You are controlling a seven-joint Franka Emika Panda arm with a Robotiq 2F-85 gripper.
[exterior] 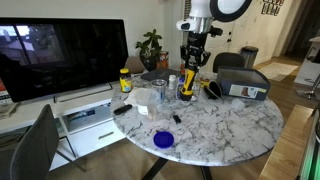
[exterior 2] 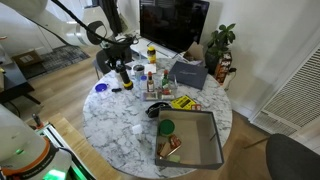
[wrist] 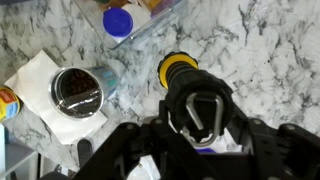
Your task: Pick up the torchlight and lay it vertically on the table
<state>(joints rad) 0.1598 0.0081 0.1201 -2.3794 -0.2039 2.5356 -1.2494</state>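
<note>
The torchlight (wrist: 178,68) is held roughly upright above the table (exterior: 230,125), which has a white, grey-veined marble top. In the wrist view I look down its length: a black end with a metal loop is nearest, and a yellow ring lies beyond it. My gripper (wrist: 200,128) comes down from above, and its black fingers close on both sides of the torchlight's black upper end. In both exterior views the gripper (exterior: 192,60) (exterior 2: 122,62) holds the torchlight (exterior: 186,88) (exterior 2: 124,76) near the table's far side. The lower end is above the tabletop.
A blue lid (wrist: 118,22) (exterior: 163,140) lies on the marble. A dark-filled glass (wrist: 75,92) sits on a white napkin beside the torchlight. Small bottles (exterior 2: 150,78), a yellow-capped jar (exterior: 125,78) and a grey bin (exterior: 240,82) (exterior 2: 190,140) crowd the table. A TV (exterior: 60,55) stands behind.
</note>
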